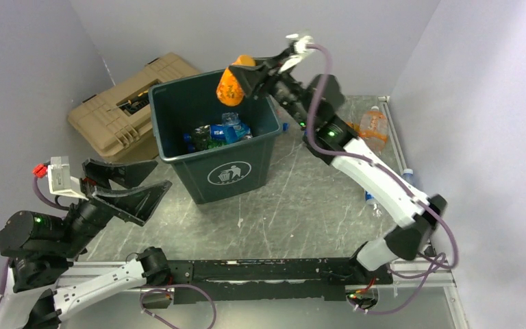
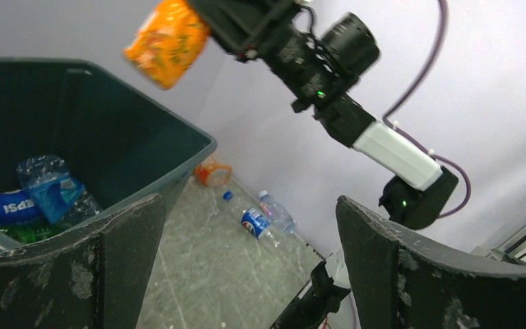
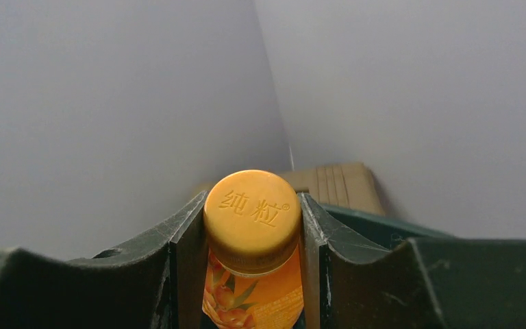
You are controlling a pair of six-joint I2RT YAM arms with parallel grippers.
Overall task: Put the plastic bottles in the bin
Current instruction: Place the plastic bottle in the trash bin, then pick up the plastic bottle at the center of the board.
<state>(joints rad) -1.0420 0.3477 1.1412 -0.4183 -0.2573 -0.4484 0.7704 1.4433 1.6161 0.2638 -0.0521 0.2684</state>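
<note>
An orange bottle (image 1: 231, 83) hangs tilted above the open dark green bin (image 1: 246, 164), which has other bottles (image 1: 218, 134) lying inside, clamped near its cap by the right hand (image 1: 249, 80), while the left hand (image 1: 134, 185) gapes empty beside the bin over the surface (image 1: 301, 205).

Smooth plastic bin (image 1: 195, 175), marble-patterned table (image 1: 301, 205)
</note>
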